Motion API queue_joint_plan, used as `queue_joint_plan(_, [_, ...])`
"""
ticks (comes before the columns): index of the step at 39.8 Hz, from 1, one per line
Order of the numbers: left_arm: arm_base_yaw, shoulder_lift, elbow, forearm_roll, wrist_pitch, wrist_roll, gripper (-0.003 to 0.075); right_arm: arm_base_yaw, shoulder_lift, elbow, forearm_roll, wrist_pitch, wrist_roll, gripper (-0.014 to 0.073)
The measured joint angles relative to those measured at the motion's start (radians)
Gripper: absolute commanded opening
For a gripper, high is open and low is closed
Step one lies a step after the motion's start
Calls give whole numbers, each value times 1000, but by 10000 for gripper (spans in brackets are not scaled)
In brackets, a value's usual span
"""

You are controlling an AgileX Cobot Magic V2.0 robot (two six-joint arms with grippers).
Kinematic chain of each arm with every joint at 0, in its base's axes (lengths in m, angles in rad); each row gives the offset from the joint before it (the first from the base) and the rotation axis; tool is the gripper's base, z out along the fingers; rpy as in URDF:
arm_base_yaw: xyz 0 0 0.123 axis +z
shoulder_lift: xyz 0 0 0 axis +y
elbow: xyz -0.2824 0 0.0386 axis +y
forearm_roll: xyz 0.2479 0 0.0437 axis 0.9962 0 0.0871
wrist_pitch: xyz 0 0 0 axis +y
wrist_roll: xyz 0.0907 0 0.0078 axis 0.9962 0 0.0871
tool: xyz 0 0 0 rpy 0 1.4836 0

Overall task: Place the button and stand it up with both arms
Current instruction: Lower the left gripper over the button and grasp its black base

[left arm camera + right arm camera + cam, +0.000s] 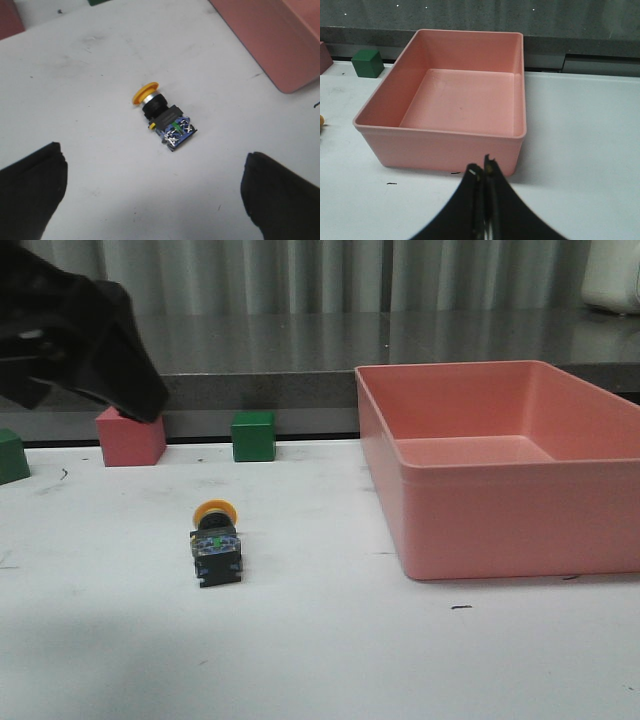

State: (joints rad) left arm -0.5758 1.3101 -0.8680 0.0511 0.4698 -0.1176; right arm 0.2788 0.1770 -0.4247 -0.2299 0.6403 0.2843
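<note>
Button (215, 540) first: it lies on its side on the white table (320, 660), left of centre, not yet stood up. Its yellow cap points toward the back wall and its clear bluish base toward the robot, so the long axis runs near enough front to back, tipped slightly in the left wrist view. Nothing touches it.

Left gripper (152, 192) hangs above and just short of it, the two dark fingers (30, 192) spread wide, the button lying ahead of the gap between them. In the front view the left arm (75, 335) shows as a dark bulk at the upper left, over the pink cube (130, 438). That arm is plainly the nearer one, and I judge the pick falls to it: the fingers would need to close across the button's black body, square to the long axis.

Right gripper (484, 172) sits well off to the right, fingers pressed together and holding nothing, facing the pink bin (445, 135). The bin is empty and stands between that arm and the button. Two green cubes (253, 435) sit at the back edge, well apart from the button.
</note>
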Motion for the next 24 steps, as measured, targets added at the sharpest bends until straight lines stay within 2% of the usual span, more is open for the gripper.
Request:
queue_joint_plan(5, [-9, 125, -108, -51, 70, -11, 673, 0, 0, 0, 0, 0, 0, -69])
queue_joint_plan(15, [-9, 378, -338, -69, 274, -198, 673, 0, 0, 0, 0, 0, 0, -69])
queue_joint_plan(24, [-7, 573, -521, -51, 437, -272, 673, 0, 0, 0, 0, 0, 0, -69])
